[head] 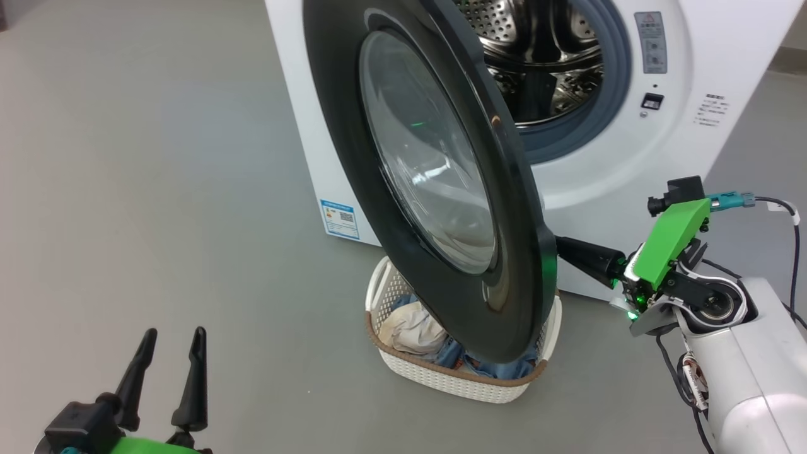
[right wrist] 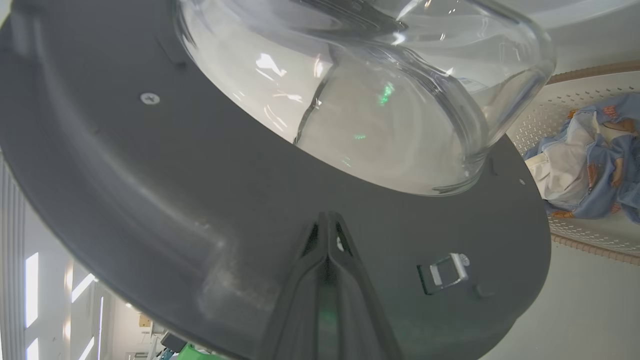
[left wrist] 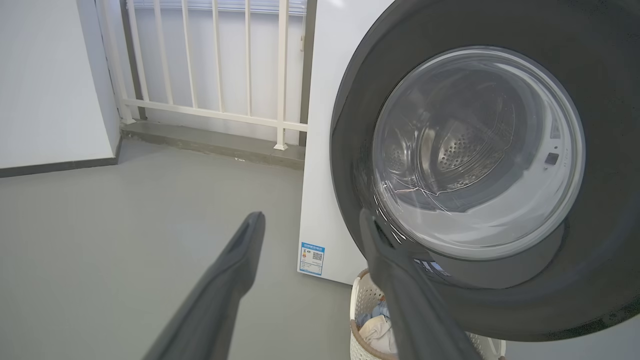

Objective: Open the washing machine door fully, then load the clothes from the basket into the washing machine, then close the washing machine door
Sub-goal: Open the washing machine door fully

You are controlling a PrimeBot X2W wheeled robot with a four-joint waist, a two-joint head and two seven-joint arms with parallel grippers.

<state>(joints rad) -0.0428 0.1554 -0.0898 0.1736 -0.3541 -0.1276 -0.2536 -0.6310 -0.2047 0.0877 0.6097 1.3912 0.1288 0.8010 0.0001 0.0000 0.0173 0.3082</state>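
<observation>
The white washing machine (head: 630, 157) stands with its steel drum (head: 542, 57) exposed. Its black-rimmed door (head: 353, 157) hangs partly swung out over the basket (head: 441, 378). That cream basket sits on the floor holding light blue clothes (head: 413, 331). My right gripper (head: 564, 247) is shut, with its tips against the door's inner face (right wrist: 150, 200) just below the glass bowl (right wrist: 375, 100); it grips nothing. The clothes (right wrist: 590, 170) lie off to its left. My left gripper (head: 173, 343) is open and empty low at the left, apart from the door (left wrist: 600, 200) and basket (left wrist: 357, 300).
Grey floor (head: 157, 189) spreads wide to the left of the machine. A white railing (left wrist: 210, 75) and a wall stand behind it. A blue energy sticker (head: 339, 219) marks the machine's lower front corner. Cables (head: 791, 252) trail from my right wrist.
</observation>
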